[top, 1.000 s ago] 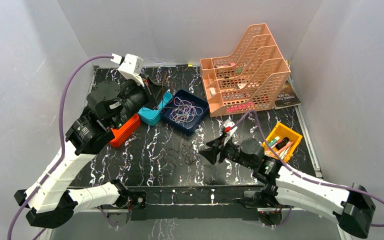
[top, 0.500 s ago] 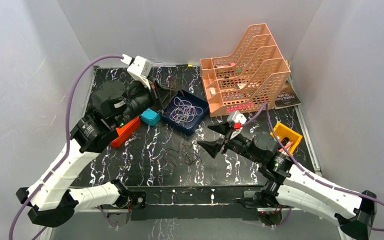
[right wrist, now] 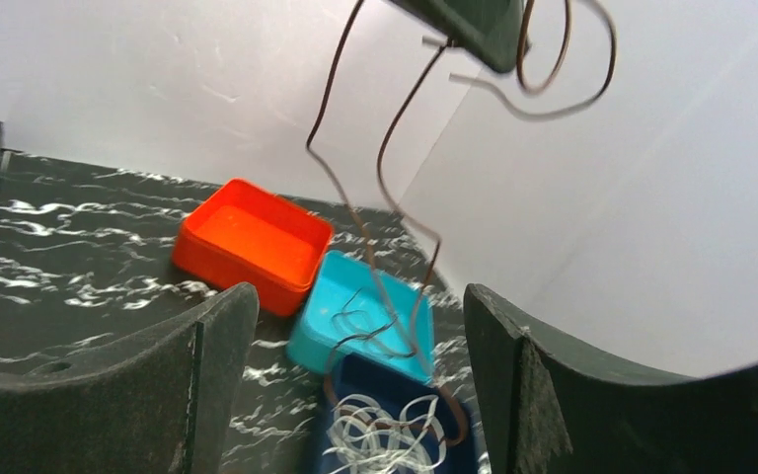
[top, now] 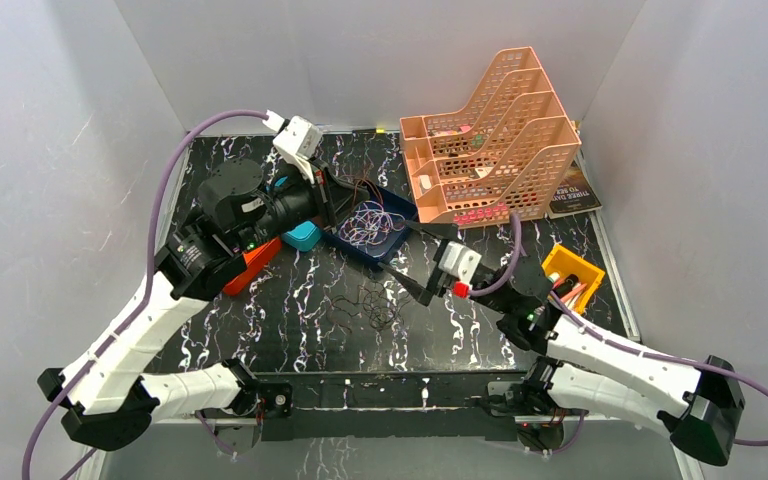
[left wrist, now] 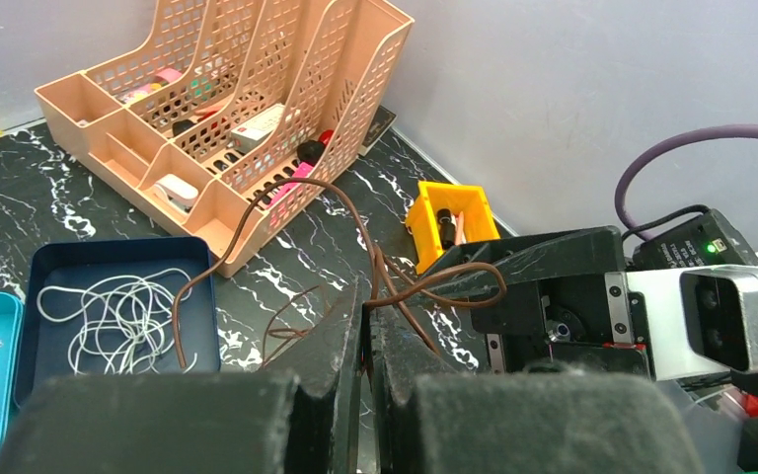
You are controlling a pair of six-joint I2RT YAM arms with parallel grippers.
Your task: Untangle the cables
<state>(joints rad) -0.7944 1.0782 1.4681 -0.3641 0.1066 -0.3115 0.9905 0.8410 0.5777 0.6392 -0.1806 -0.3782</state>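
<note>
left gripper point(left wrist: 365, 296): jaws pressed together, pinching one brown cable point(left wrist: 306, 182) held up over the navy tray point(left wrist: 118, 247). its lower end seems to reach down among the whitish cables point(left wrist: 109, 316) in that tray. right gripper point(right wrist: 360, 316): jaws spread wide beside the tray, facing the hanging strand. a low grab could catch whitish loops and drag them out. a dark tangle point(top: 370, 310) lies on the table in front of the tray.

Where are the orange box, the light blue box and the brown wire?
Orange-red plastic tray point(right wrist: 252, 232), right wrist view, on its bare floor.
Light blue plastic tray point(right wrist: 350, 286), right wrist view, on its bare floor.
Thin brown wire point(left wrist: 301, 182), left wrist view, on the top of its arc.
</note>
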